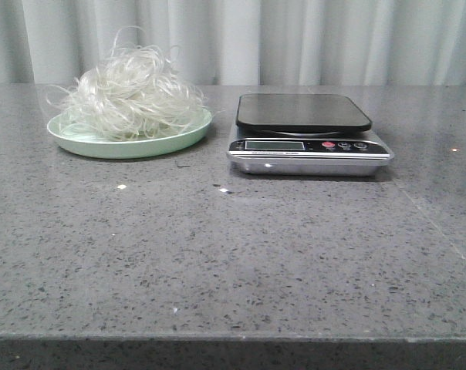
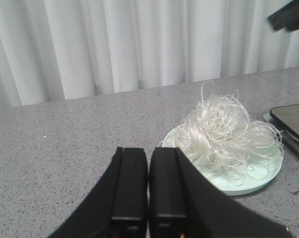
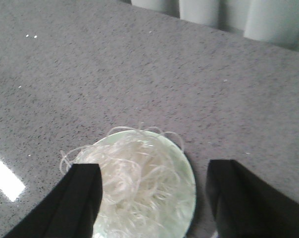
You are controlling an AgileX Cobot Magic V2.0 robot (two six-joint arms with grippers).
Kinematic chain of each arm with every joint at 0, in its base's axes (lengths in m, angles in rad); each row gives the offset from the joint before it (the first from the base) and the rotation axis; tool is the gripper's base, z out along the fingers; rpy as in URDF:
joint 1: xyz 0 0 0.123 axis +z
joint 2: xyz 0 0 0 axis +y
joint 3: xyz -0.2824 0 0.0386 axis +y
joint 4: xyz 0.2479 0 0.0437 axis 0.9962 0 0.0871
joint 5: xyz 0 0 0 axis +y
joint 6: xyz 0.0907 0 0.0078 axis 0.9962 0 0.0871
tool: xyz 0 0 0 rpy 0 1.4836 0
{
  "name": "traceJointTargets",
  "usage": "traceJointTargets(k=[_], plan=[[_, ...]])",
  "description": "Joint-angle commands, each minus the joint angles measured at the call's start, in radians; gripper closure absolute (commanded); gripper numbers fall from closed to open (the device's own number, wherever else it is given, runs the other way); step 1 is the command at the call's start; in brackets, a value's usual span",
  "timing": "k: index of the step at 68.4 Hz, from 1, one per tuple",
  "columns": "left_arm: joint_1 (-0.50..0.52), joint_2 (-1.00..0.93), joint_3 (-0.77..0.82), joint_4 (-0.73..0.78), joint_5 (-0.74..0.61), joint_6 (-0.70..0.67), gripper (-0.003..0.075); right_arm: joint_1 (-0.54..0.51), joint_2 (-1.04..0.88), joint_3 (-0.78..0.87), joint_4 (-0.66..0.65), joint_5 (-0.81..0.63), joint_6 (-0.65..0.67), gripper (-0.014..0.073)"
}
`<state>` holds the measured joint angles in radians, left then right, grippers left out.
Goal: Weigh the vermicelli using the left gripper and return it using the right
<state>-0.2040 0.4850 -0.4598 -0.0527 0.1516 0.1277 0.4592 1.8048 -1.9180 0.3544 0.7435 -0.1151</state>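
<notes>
Right, we see the vermicelli [image 1: 131,94] heaped in a loose whitish tangle on the pale green plate [image 1: 102,146], a few strands spilling past the rim. The plate sits on the grey speckled desk [image 1: 233,254], toward its back left in the front view. Just beside the plate, to its right, stands the scale [image 1: 308,137]: black weighing pad bare, display and buttons along its front edge. Plate and scale are close but not touching.

Left pincer [image 2: 148,198]: fingers pressed together, holding nothing, low over the desk with the noodles and plate [image 2: 248,181] ahead and off to one side.

Right pincer [image 3: 154,198]: fingers spread wide, nothing between them, hanging above the plate [image 3: 186,183], with the vermicelli [image 3: 132,183] showing in the gap.

A pale curtain [image 1: 295,38] hangs behind the desk.
</notes>
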Motion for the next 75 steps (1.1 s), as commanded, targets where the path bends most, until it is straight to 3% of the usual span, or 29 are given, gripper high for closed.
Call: traceJointTargets(k=[1, 7, 11, 19, 31, 55, 75], plan=[[0.003, 0.003, -0.028, -0.009, -0.074, -0.003, 0.0584, -0.064, -0.118, -0.037, -0.02, 0.012, -0.008, 0.0092], [0.003, 0.003, -0.028, -0.009, -0.074, -0.003, 0.0584, -0.122, -0.167, -0.037, -0.06, 0.075, -0.008, 0.0204], [0.003, 0.003, -0.028, -0.009, -0.074, -0.003, 0.0584, -0.174, -0.205, -0.032, -0.106, 0.121, -0.008, 0.0323], [0.003, 0.003, -0.028, -0.009, -0.074, -0.003, 0.0584, -0.237, -0.256, -0.017, -0.192, 0.185, -0.008, 0.0452], [0.003, 0.003, -0.028, -0.009, -0.074, -0.003, 0.0584, -0.293, -0.36, 0.171, -0.23, 0.135, -0.008, 0.0441], [0.003, 0.003, -0.028, -0.009, -0.074, -0.003, 0.0584, -0.318, -0.821, 0.952, -0.261, -0.427, -0.008, 0.0441], [0.003, 0.003, -0.028, -0.009, -0.074, -0.003, 0.0584, -0.318, -1.167, 1.423, -0.261, -0.78, -0.008, 0.0441]])
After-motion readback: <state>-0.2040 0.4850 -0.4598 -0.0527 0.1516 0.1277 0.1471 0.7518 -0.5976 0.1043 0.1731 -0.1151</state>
